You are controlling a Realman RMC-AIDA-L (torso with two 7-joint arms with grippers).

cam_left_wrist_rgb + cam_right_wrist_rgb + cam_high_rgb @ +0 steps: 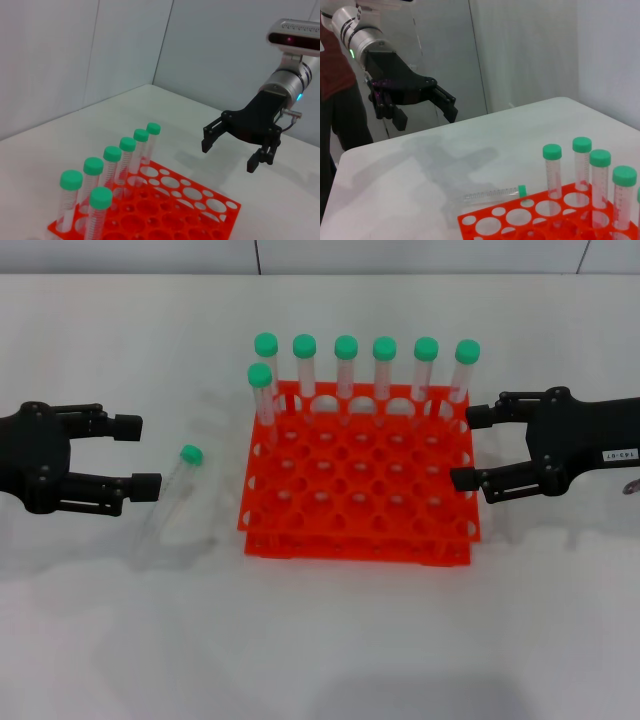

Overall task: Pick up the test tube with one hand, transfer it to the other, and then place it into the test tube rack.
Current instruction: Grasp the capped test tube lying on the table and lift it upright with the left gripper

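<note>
Clear green-capped test tube (172, 492) lies flat on white surface (320, 640), just left of orange-red grid rack (360, 490). Unlabelled black left pincer (140, 454) open beyond tube; white-labelled right pincer (468, 447) open at rack's right edge.

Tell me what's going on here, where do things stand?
Nothing is picked up yet. One test tube lies on the white table between the open left gripper and the orange rack. Seven green-capped tubes already stand in the rack, six along its far row and one just in front at the left end. The right gripper, also open, hangs by the rack's right side. Neither holds anything.
</note>
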